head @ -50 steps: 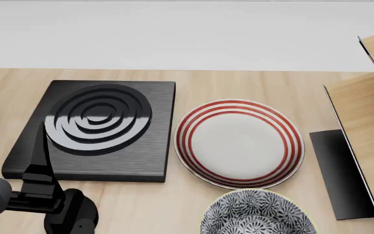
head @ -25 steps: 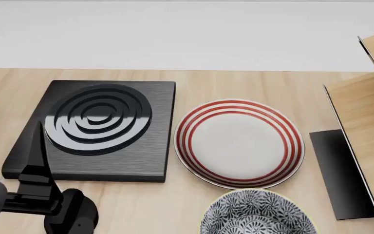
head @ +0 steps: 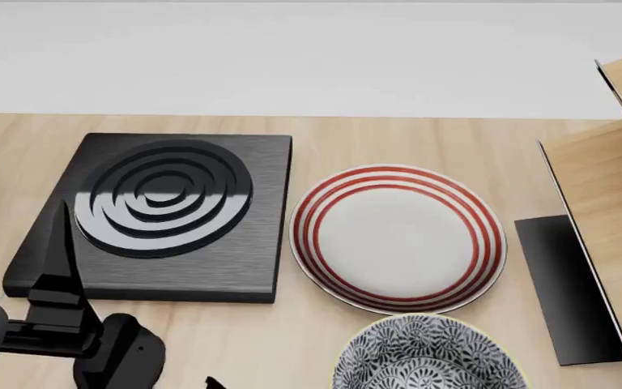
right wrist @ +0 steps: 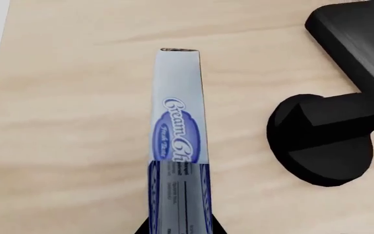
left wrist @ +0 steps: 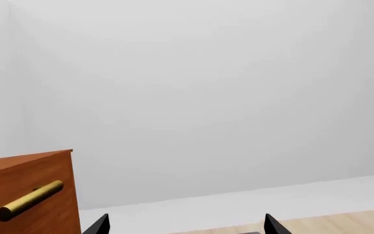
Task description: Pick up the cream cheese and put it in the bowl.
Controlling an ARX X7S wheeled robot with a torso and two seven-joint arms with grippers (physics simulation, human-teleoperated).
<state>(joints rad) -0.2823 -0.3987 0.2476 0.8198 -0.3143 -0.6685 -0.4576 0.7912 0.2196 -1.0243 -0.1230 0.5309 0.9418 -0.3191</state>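
Note:
The cream cheese (right wrist: 178, 141) is a slim silver-grey box with a blue oval logo. In the right wrist view it sticks out over the wooden table, with my right gripper (right wrist: 178, 227) shut on its near end. It does not show in the head view. The bowl (head: 398, 361), white with a dark leafy pattern, stands at the bottom edge of the head view, in front of the striped plate. My left gripper (left wrist: 183, 226) is open, its two tips wide apart with nothing between them. One of its fingers (head: 61, 243) rises over the stove's left edge.
A black stove plate (head: 171, 211) lies at the left and a red-striped white plate (head: 398, 239) in the middle. A wooden cabinet (head: 614, 203) and a black slab (head: 565, 284) stand at the right. A brown cabinet with a brass handle (left wrist: 25, 195) is at the far left.
My left arm has drifted slightly to the left and down. A small dark tip has come into the head view at the bottom edge, left of the bowl.

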